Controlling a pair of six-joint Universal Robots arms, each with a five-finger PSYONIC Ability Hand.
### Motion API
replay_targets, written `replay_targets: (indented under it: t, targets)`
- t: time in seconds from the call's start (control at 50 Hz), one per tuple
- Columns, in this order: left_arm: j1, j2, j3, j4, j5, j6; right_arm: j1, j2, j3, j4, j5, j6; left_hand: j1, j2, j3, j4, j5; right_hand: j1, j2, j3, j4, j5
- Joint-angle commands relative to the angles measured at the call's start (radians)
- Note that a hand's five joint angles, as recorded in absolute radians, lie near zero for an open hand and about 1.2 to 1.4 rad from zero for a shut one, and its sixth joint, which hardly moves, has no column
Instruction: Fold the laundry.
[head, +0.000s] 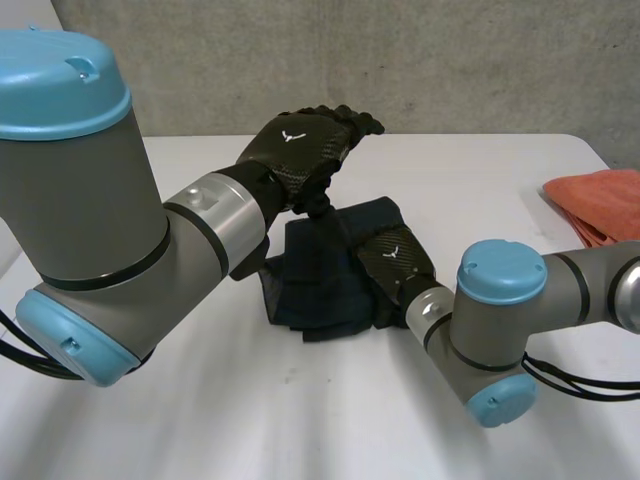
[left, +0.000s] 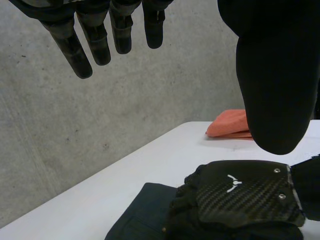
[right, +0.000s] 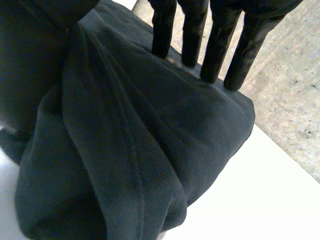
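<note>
Garment (head: 310, 285) of dark cloth lies bunched; we rest our right hand (head: 392, 258) on it, fingers straight, while our left hand (head: 300, 150) hovers above it, fingers straight and apart.

No legible words or numbers; a white winged emblem (head: 291, 135) marks the backs of the left robot hand (head: 300, 150) and right robot hand (head: 398, 262).

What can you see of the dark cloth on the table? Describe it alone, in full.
The dark cloth is navy-black with a fine ribbed weave. It lies in a rumpled, partly folded heap, with deep creases, in the middle of the white table. The right hand rests on it with straight fingers. The left hand hangs open above its far edge.
</note>
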Motion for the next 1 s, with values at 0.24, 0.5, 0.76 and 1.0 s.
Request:
replay_targets:
  t: [0.24, 0.5, 0.76, 1.0]
  targets:
    - [0.005, 0.002, -0.015, 0.001, -0.001, 0.0, -0.046, 0.02, -0.112, 0.083, -0.006, -0.065, -0.015, -0.03, -0.036, -0.028, -0.046, 1.111, 1.067, 1.068, 1.066, 1.075]
    - [0.004, 0.002, -0.018, 0.004, -0.001, 0.0, -0.403, -0.007, -0.147, 0.129, -0.204, -0.3, -0.015, -0.03, -0.036, -0.028, -0.046, 1.111, 1.067, 1.068, 1.066, 1.075]
    - [0.004, 0.0, -0.023, 0.009, -0.006, 0.0, -0.605, 0.074, -0.547, 0.125, -0.376, -0.218, -0.015, -0.03, -0.036, -0.028, -0.046, 1.111, 1.067, 1.068, 1.066, 1.075]
    - [0.011, -0.002, -0.033, 0.01, -0.007, -0.002, -0.818, 0.283, -0.925, 0.134, -0.456, 0.089, -0.015, -0.03, -0.036, -0.028, -0.046, 1.111, 1.067, 1.068, 1.066, 1.075]
